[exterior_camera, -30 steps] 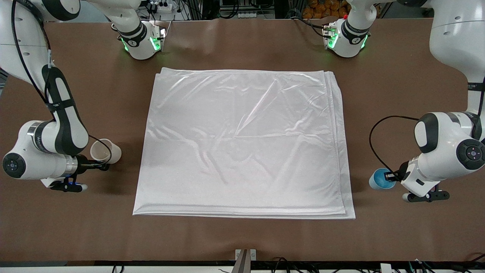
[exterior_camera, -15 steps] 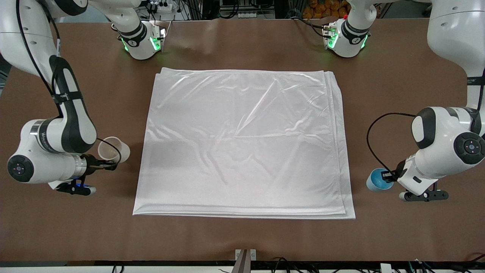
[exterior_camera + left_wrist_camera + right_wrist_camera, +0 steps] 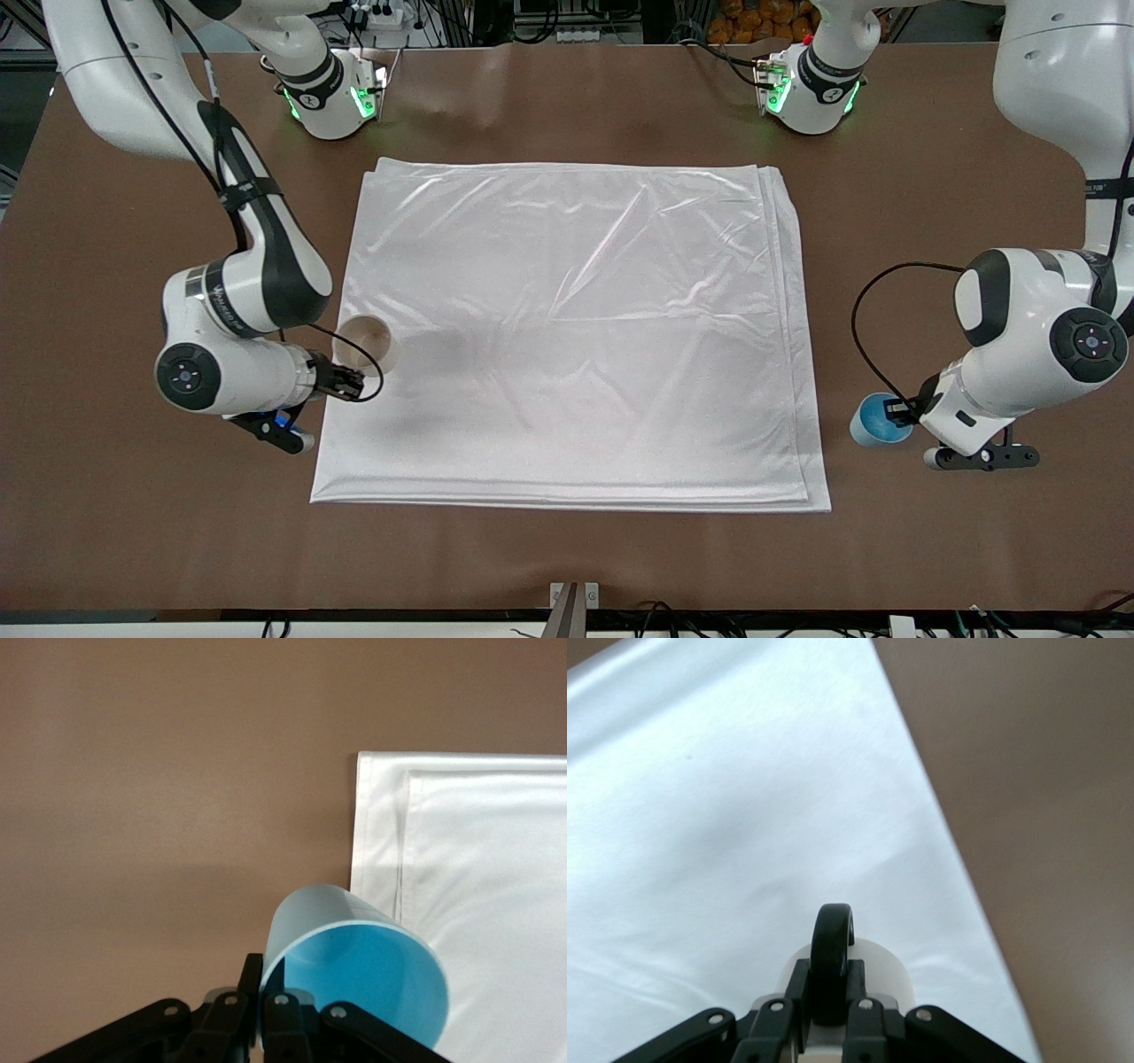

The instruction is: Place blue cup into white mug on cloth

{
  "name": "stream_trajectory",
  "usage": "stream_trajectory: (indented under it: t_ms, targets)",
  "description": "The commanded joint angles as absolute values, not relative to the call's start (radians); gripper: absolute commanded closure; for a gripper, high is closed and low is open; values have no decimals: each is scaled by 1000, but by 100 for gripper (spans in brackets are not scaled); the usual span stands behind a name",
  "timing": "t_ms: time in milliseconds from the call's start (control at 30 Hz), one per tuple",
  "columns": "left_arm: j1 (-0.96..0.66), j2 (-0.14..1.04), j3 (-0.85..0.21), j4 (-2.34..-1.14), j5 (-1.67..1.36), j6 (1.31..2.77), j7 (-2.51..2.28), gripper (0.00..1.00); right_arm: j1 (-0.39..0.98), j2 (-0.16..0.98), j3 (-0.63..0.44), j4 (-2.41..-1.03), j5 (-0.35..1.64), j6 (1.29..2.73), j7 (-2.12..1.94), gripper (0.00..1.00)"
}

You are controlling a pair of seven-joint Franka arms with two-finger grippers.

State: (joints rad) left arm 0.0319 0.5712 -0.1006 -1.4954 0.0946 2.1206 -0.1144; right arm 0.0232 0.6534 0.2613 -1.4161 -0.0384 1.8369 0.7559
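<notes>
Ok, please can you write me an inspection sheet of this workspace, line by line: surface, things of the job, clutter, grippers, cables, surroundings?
Surface: brown table, bare around the cloth.
Cloth: white, shiny, folded in layers, lying flat with soft wrinkles.
White mug: held over the cloth's edge at the right arm's end, tilted.
Blue cup: held over bare table beside the cloth, at the left arm's end.
Clutter: nothing seen.
Right gripper: shut on the mug's black handle.
Left gripper: shut on the blue cup's rim.
Cables: black cable looping beside the left arm; another at the right wrist.
Surroundings: equipment past the table edge.

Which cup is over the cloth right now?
The white mug, held by the right gripper over the cloth; the blue cup isn't.
</notes>
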Motion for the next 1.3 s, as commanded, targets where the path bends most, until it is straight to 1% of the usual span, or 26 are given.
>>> stream_trajectory:
  t_ms: [0, 233, 700, 1167, 1267]
  targets:
    - [20, 551, -97, -1513, 117, 2120, -127, 100, 80, 663, 273, -1391, -6, 1864, 949, 100]
    - [9, 551, -97, -1513, 117, 2120, -132, 100, 141, 686, 270, -1391, 132, 2008, 1170, 100]
    - [-28, 549, -100, -1513, 117, 2118, -181, 100, 262, 739, 268, -1396, 135, 2141, 1462, 99]
    - [-110, 540, -97, -1513, 115, 2111, -339, 100, 324, 799, 267, -1399, 133, 2259, 1529, 98]
    - [-132, 540, -97, -1513, 117, 2109, -377, 100, 333, 807, 265, -1402, 132, 2281, 1529, 95]
